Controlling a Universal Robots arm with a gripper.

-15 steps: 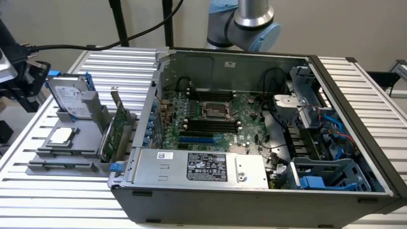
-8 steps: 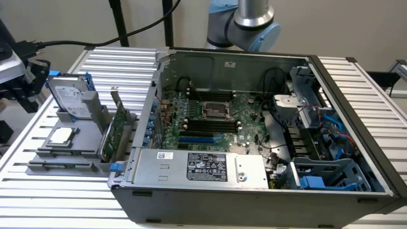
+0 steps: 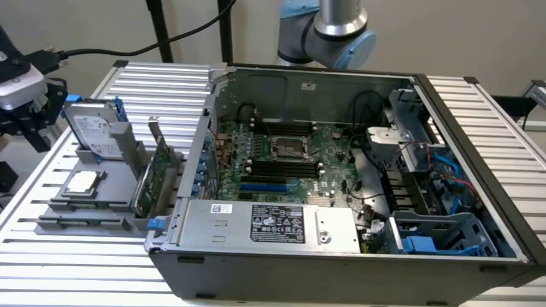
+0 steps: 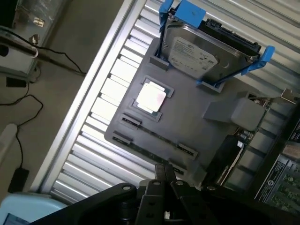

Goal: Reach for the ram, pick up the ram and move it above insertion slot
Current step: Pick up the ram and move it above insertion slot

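Two rows of small clips (image 4: 131,121) run along the near edge of a grey fixture tray (image 4: 187,108), which sits on a slatted metal table (image 3: 77,275) to the exterior view's left of an open computer case (image 3: 341,275). The ram (image 4: 157,136) lies in the tray as a thin dark strip held between clips, just beside a square processor chip (image 4: 151,97). Further back on the tray stand a tall green expansion card (image 3: 152,185) and an upright hard drive (image 4: 201,51) in blue brackets. The gripper (image 4: 164,185) hangs near the tray, apart from the ram and not holding it; whether it is open or closed cannot be told. Inside the case, past the silver power supply (image 3: 265,224), the black memory slots (image 3: 282,167) lie on the motherboard (image 3: 333,147), well apart from the ram. Behind the case rises the robot arm (image 3: 337,29).

Likely trouble: the ram offers only a narrow edge, so a descent slightly off line could pinch it crooked, and it might then slip or twist on lifting. A sideways drift could strike the processor chip. The tall card and the case wall stand between the tray and the slots, so a low carry could catch on them
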